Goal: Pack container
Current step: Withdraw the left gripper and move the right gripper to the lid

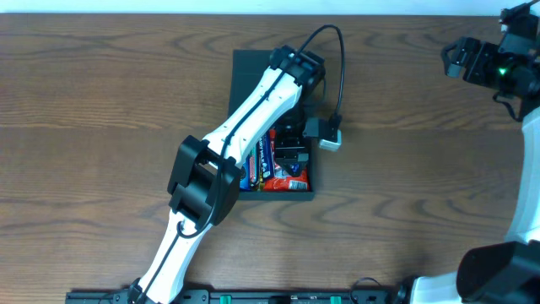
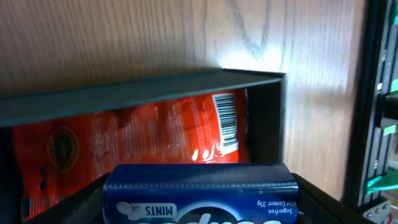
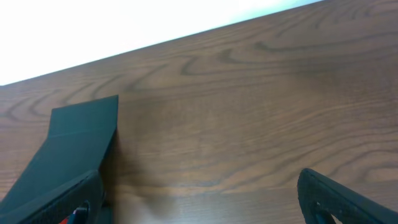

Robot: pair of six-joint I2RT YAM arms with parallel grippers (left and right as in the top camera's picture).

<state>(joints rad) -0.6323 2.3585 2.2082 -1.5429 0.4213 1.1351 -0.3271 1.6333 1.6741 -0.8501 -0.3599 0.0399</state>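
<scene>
The dark container [image 1: 253, 69] lies mid-table with its flap lid open toward the far side. It also shows in the left wrist view [image 2: 155, 90] and the right wrist view [image 3: 74, 140]. A red snack packet [image 2: 143, 137] lies flat inside it, also seen from overhead [image 1: 285, 182]. My left gripper [image 1: 291, 156] is just over the container, shut on a blue mints pack [image 2: 199, 186] just above the red packet. My right gripper [image 1: 462, 57] is open and empty over bare wood at the far right, well away from the container; its fingers frame the right wrist view [image 3: 199, 205].
More blue-wrapped packets [image 1: 260, 159] lie along the container's left side, partly hidden by my left arm. A white-grey cable plug [image 1: 329, 139] hangs off the left wrist by the container's right wall. The wooden table [image 1: 101, 127] stretches to both sides.
</scene>
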